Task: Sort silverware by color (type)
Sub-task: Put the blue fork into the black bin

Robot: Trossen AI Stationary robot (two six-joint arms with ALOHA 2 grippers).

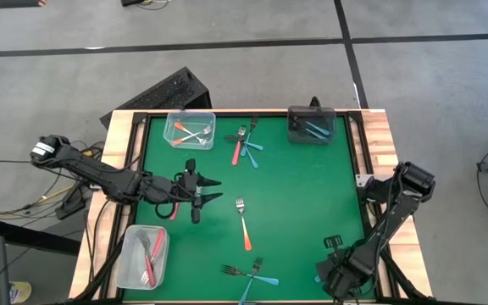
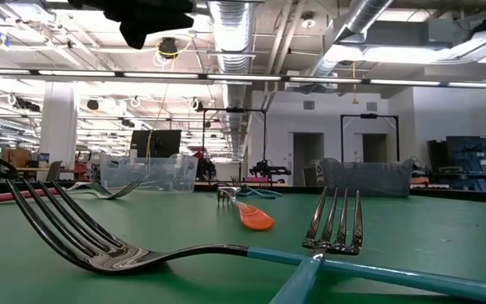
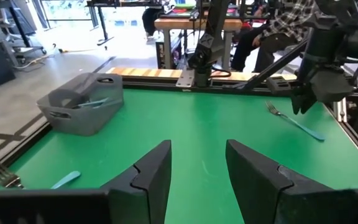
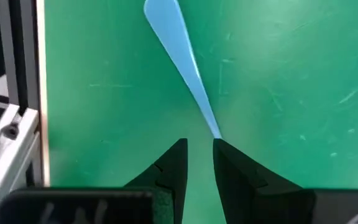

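Note:
My right gripper point(image 4: 199, 142) points down at the table's near right corner point(image 1: 335, 269), open by a narrow gap. A light blue fork point(image 4: 178, 56) lies flat on the green mat below it, and the thin end of its handle runs in under the fingertips. From the left wrist view the fork point(image 3: 296, 122) lies beneath that gripper point(image 3: 298, 107). My left gripper point(image 1: 214, 188) hovers open over the mat's left middle, pointing toward the right edge, with nothing between its fingers point(image 3: 197, 146). My right gripper stands over the narrow part of the blue fork's handle point(image 4: 211, 123), fingers pointing down from above. I cannot tell whether the fingertips touch it. The fork lies flat on the mat.
A clear bin point(image 1: 189, 130) with orange forks and a dark bin point(image 1: 312, 125) with blue forks stand at the far edge. A clear bin point(image 1: 142, 254) with red forks sits near left. Loose forks lie at far centre point(image 1: 244, 146), mid mat point(image 1: 244, 224) and near centre point(image 1: 252, 273).

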